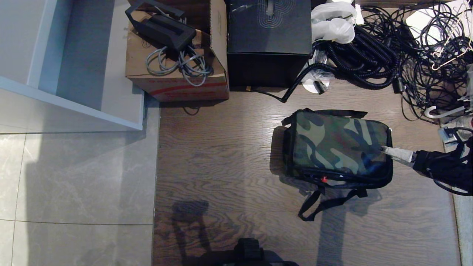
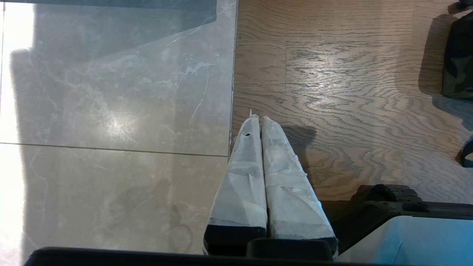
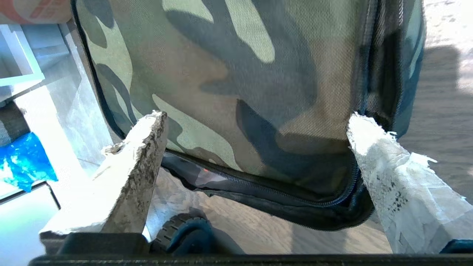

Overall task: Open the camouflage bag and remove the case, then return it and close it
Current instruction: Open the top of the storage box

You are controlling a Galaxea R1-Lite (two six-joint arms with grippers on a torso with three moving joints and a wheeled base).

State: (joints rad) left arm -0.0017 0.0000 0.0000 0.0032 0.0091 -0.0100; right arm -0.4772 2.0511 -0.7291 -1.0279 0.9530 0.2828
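Left gripper (image 2: 260, 122) hangs parked low beside the robot's base, fingers pressed together, over the seam between grey tile (image 2: 118, 111) and wood floor (image 2: 351, 92); nothing between them.

Right gripper (image 3: 255, 122) reaches in from the right, spread wide and empty, just over the right end of the bag (image 1: 338, 147). Fingers (image 3: 136, 162) straddle the camouflage top near the zip line.

Bag sits on the wood floor right of centre, lid down, a gap along its near edge showing a red spot; strap (image 1: 325, 203) trails toward the robot.

Beyond: black box (image 1: 269, 40), cardboard box (image 1: 177, 74), tangled cables (image 1: 388, 55). Case not visible.
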